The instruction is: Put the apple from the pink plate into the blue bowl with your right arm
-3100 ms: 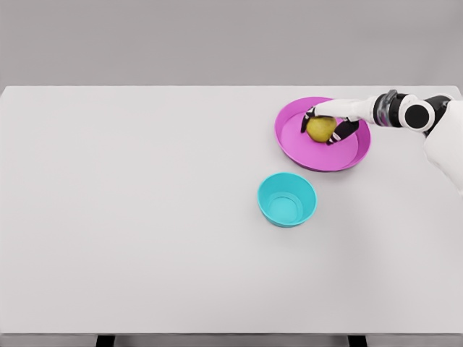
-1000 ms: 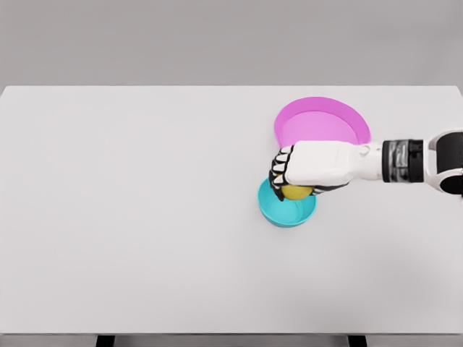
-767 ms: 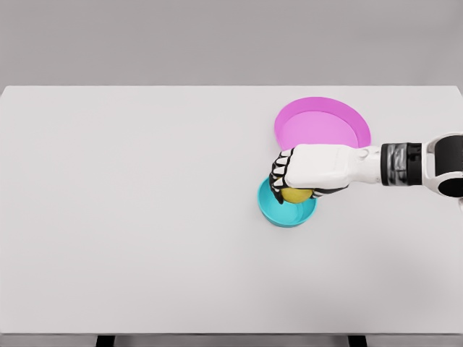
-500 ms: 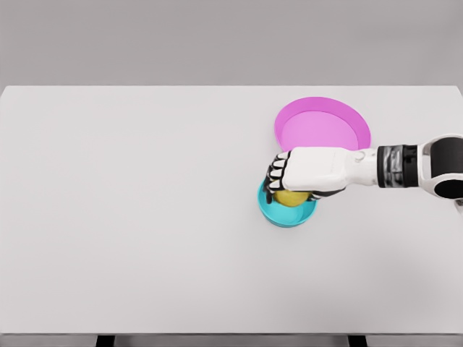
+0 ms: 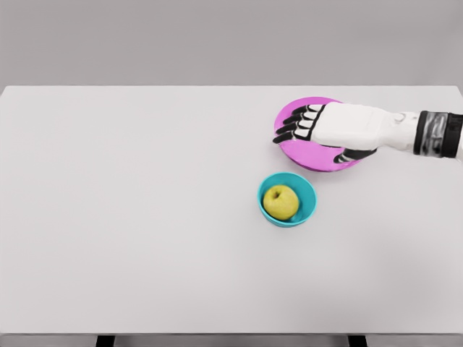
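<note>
Apple (image 5: pixel 281 202) sits in the bowl (image 5: pixel 307 211); right hand (image 5: pixel 340 130), fingers spread and empty, hovers over the plate (image 5: pixel 318 162), task seemingly done.

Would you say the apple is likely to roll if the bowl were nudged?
Probably only a little: the apple is round and smooth, so it may rock, but the blue bowl's raised wall surrounds it closely. It looks rigid, not floppy.

The light is bright, even and diffuse, with no glare anywhere on the white table (image 5: pixel 145 217). Shadows are faint: a soft one lies under the hand (image 5: pixel 340 130) on the plate (image 5: pixel 289 141), another inside the bowl (image 5: pixel 307 210). Edges look slightly soft, with no visible distortion.
</note>
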Controlling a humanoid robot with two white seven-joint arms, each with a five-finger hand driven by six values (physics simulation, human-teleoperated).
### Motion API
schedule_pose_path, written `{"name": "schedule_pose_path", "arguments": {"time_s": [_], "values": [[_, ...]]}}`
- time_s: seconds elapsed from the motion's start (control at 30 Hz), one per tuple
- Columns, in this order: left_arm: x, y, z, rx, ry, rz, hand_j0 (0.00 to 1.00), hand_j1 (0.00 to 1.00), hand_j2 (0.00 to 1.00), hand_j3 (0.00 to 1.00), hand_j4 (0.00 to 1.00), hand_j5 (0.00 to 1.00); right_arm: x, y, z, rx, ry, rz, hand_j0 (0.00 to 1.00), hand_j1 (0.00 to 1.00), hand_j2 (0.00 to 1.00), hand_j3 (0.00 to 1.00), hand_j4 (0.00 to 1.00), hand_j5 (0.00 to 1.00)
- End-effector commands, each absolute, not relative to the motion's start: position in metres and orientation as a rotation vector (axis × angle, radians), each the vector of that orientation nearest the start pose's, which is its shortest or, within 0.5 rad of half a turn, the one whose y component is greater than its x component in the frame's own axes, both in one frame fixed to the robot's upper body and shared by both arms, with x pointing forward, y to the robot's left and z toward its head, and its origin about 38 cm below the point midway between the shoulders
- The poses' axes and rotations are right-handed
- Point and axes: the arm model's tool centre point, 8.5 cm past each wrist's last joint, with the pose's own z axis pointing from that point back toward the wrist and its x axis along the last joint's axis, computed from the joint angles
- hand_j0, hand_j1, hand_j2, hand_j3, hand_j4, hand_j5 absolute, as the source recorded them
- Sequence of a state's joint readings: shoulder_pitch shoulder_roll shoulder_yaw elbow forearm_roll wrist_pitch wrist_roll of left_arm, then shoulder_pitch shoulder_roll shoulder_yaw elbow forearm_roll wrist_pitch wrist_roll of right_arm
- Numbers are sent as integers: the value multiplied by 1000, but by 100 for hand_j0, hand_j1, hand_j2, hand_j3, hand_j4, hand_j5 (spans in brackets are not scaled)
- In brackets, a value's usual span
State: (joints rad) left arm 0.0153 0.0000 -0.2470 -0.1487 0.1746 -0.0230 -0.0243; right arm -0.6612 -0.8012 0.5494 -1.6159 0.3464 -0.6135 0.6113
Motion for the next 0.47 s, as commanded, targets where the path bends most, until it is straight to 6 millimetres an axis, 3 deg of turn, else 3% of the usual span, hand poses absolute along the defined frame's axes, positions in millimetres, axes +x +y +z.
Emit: {"name": "schedule_pose_path", "arguments": {"time_s": [0.0, 0.07, 0.1, 0.13, 0.17, 0.27, 0.43], "values": [[43, 257, -263, 32, -149, -80, 100, 100, 100, 100, 100, 100, 442, -317, 287, 757, 2201, -2856, 100, 100, 100, 100, 100, 100], [43, 257, -263, 30, -149, -80, 100, 100, 100, 100, 100, 100, 442, -344, 279, 829, 2302, -2865, 100, 100, 100, 100, 100, 100], [42, 257, -263, 30, -147, -80, 100, 100, 100, 100, 100, 100, 443, -357, 278, 878, 2430, -2801, 100, 100, 100, 100, 100, 100], [43, 257, -263, 30, -149, -80, 100, 100, 100, 100, 100, 100, 438, -366, 263, 902, 2644, -2682, 100, 100, 100, 100, 100, 100], [42, 257, -263, 30, -147, -80, 100, 100, 100, 100, 100, 100, 431, -378, 259, 938, 2683, -2669, 100, 100, 100, 100, 100, 100], [43, 257, -263, 32, -149, -80, 100, 100, 100, 100, 100, 100, 423, -381, 234, 888, 2695, -2744, 100, 100, 100, 100, 100, 100], [43, 257, -263, 31, -149, -83, 100, 100, 100, 100, 100, 100, 418, -380, 221, 853, 2701, -2775, 100, 100, 100, 100, 100, 100]]}}
